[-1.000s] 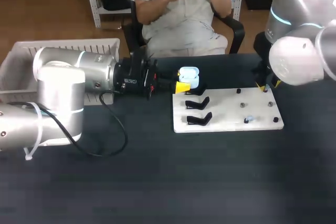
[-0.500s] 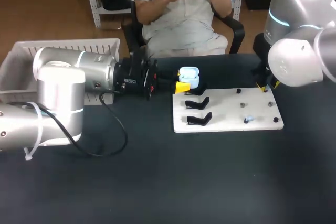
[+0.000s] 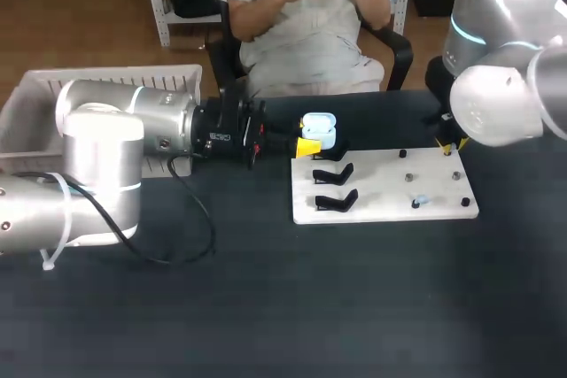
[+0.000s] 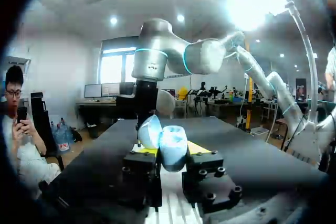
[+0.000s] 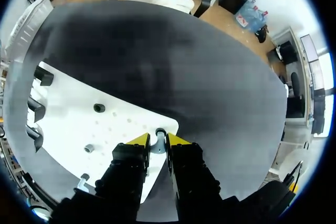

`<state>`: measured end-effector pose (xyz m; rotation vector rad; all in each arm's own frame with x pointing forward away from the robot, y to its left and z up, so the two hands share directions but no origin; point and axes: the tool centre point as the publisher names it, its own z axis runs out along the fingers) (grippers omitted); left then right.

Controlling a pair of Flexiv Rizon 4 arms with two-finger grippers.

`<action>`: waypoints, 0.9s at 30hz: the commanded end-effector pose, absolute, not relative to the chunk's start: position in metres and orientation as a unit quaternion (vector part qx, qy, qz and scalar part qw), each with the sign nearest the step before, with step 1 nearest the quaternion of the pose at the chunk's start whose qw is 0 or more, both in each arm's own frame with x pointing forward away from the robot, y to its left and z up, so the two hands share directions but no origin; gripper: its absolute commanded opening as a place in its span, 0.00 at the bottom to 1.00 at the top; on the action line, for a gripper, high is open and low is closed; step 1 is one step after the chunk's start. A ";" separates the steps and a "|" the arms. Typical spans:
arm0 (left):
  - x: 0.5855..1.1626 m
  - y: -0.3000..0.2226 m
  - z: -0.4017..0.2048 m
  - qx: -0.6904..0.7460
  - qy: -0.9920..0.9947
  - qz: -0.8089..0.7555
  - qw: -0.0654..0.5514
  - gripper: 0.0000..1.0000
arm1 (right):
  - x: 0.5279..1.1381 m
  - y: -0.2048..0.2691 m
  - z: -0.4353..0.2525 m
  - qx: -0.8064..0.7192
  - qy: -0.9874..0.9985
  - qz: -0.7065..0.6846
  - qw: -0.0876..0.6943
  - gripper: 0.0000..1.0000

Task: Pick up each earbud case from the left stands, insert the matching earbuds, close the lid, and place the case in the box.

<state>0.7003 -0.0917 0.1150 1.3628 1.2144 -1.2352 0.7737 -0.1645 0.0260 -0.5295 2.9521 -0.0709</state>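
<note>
**Head view.** Very little has changed over the last second. Our left gripper (image 3: pixel 309 144) has not moved. It is clamped on the small white earbud case with its lid open (image 3: pixel 320 128), held just over the far left corner of the flat white board (image 3: pixel 381 208). The two black forked stands (image 3: pixel 334 173) nearer us on that board carry nothing. The only change is on the right, where the big pale joint of our right arm has crept a little towards the middle. Our right gripper (image 3: pixel 453 144) has settled at the board's far right corner. The white slatted plastic box (image 3: pixel 31 99) sits well apart at the far left.

**Left wrist view.** The case (image 4: pixel 172 146) sits between the fingers of the left gripper (image 4: pixel 168 156), gripped from both sides. Its lid is tipped back and the open mouth faces our right arm across the table.

**Right wrist view.** The right gripper (image 5: pixel 158 141) is drawn narrow. A small pale earbud (image 5: pixel 158 144) at the board's corner (image 5: pixel 169 121) is pinched between the yellow tips, and as far as we can see it touches both.

We judge that the earbud has just been grasped. The next steps are to lift it clear and carry it across to the waiting case. The lid is not yet closed.
</note>
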 end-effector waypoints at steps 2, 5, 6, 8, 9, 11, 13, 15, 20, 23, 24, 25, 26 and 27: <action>0.699 -0.092 0.115 0.551 0.492 -0.498 0.454 0.00 | 0.765 -0.163 0.039 -0.163 0.983 -0.030 0.074 0.00; 0.699 -0.092 0.115 0.551 0.492 -0.498 0.454 0.00 | 0.760 -0.162 0.047 -0.149 0.986 -0.026 0.076 0.00; 0.699 -0.092 0.115 0.551 0.492 -0.498 0.454 0.00 | 0.756 -0.162 0.052 -0.142 0.987 -0.025 0.078 0.00; 0.699 -0.092 0.115 0.551 0.492 -0.498 0.454 0.00 | 0.751 -0.161 0.059 -0.133 0.988 -0.024 0.078 0.00; 0.699 -0.092 0.115 0.551 0.492 -0.498 0.454 0.00 | 0.748 -0.160 0.064 -0.129 0.988 -0.024 0.077 0.00; 0.699 -0.092 0.115 0.551 0.492 -0.498 0.454 0.00 | 0.742 -0.158 0.073 -0.123 0.990 -0.027 0.069 0.00; 0.699 -0.092 0.115 0.551 0.492 -0.498 0.454 0.00 | 0.735 -0.155 0.084 -0.113 0.991 -0.028 0.061 0.00; 0.699 -0.092 0.115 0.551 0.492 -0.498 0.454 0.00 | 0.726 -0.150 0.095 -0.102 0.993 -0.025 0.052 0.00; 0.699 -0.092 0.115 0.551 0.492 -0.498 0.454 0.00 | 0.703 -0.129 0.123 -0.088 0.995 -0.010 0.049 0.00; 0.699 -0.092 0.115 0.551 0.492 -0.498 0.454 0.00 | 0.690 -0.114 0.138 -0.089 0.995 -0.010 0.051 0.00; 0.699 -0.092 0.115 0.551 0.492 -0.498 0.454 0.00 | 0.687 -0.109 0.143 -0.089 0.995 -0.008 0.052 0.00; 0.699 -0.092 0.115 0.551 0.492 -0.498 0.454 0.00 | 0.683 -0.104 0.147 -0.091 0.994 -0.008 0.052 0.00; 0.699 -0.092 0.115 0.551 0.492 -0.498 0.454 0.00 | 0.679 -0.098 0.151 -0.094 0.994 -0.009 0.053 0.00; 0.699 -0.092 0.115 0.551 0.492 -0.498 0.454 0.00 | 0.675 -0.091 0.155 -0.096 0.994 -0.009 0.054 0.00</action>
